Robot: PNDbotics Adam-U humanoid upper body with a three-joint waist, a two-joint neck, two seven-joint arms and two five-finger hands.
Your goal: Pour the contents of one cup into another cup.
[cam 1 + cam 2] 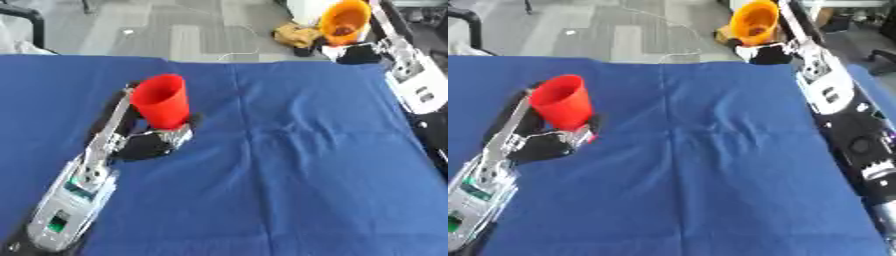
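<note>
Cups were the two things we saw in the hands, over a blue cloth that covered the table. The left hand had its fingers curled round the base of a red cup, held upright above the cloth's left half. The right hand gripped an orange cup well apart at the far right corner, tipped so its mouth faced us, with something dark inside.
</note>
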